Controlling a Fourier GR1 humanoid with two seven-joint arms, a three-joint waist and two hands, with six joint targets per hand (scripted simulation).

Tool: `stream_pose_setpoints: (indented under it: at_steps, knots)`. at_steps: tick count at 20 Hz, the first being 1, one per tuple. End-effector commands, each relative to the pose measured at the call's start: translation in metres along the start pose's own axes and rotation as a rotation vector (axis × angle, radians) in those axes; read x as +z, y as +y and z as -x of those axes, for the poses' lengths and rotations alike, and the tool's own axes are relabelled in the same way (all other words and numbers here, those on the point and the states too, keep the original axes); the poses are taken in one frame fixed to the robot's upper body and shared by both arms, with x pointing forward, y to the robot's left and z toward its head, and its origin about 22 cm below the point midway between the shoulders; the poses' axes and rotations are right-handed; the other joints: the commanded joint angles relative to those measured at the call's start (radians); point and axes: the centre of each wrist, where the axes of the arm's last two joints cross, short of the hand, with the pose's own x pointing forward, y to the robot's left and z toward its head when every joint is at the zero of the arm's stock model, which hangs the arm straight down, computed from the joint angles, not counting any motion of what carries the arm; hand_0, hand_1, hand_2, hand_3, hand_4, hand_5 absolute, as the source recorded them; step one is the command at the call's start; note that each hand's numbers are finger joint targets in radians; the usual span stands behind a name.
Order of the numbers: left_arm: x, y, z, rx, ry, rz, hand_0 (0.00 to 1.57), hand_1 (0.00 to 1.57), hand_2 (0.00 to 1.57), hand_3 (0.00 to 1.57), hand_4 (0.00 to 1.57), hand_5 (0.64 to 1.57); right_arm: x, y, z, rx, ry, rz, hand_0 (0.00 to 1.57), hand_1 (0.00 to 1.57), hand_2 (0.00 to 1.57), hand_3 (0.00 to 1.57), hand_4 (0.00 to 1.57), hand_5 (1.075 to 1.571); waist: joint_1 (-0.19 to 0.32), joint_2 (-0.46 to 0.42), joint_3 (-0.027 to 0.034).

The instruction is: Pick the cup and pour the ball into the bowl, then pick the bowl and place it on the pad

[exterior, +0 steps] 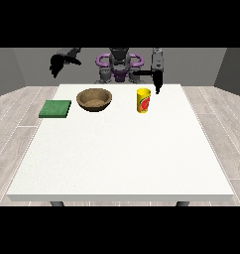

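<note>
The hand at the view's right point(157, 85) hangs empty just beside the yellow cup point(144, 100), seemingly poised to grasp; finger spread unclear.

Grey torso point(119, 67) with purple hip rings point(103, 60), grey forearm point(156, 59), black hands point(57, 63).

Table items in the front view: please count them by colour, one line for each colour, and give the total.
Green: 1, the pad
Brown: 1, the bowl
Yellow: 1, the cup
Total: 3 on the table
</note>
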Motion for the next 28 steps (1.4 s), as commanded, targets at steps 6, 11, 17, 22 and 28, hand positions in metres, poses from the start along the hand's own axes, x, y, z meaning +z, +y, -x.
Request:
stream_pose_setpoints:
  at_steps: [6,11,17,22,28]
  knots:
    - [0.013,0.004,0.063,-0.014,0.025,-0.032,0.0,0.0,0.0,0.0,0.0,1.45,-0.009,-0.014,-0.002,-0.016,-0.006,-0.01,0.0,0.0,0.0,0.0,0.2,1.571,-0.043,0.007,-0.0002]
    - [0.008,-0.028,0.066,-0.016,0.063,-0.036,0.0,0.0,0.0,0.0,0.0,1.451,-0.021,-0.05,-0.001,-0.005,0.016,0.014,0.0,0.0,0.0,0.0,0.04,1.571,-0.031,-0.019,0.0002]
    - [0.015,0.019,0.086,-0.315,0.011,-0.162,1.29,1.29,1.57,1.57,1.09,1.559,-0.028,-0.059,-0.04,0.004,-0.059,-0.035,0.0,0.0,0.0,0.07,0.0,1.571,-0.124,0.052,-0.0003]
    - [-0.001,0.013,0.077,-0.491,0.015,-0.105,1.29,1.29,1.57,1.57,1.17,1.546,-0.025,-0.073,-0.029,0.003,0.032,-0.025,0.0,0.0,0.0,0.19,0.0,1.57,-0.094,-0.058,0.0019]
    - [-0.024,-0.065,0.056,-0.726,-0.015,-0.006,1.3,1.3,1.57,1.57,1.19,1.539,-0.014,-0.07,0.007,-0.024,0.219,-0.014,0.0,0.0,0.0,0.22,0.22,1.569,-0.077,-0.253,0.0054]
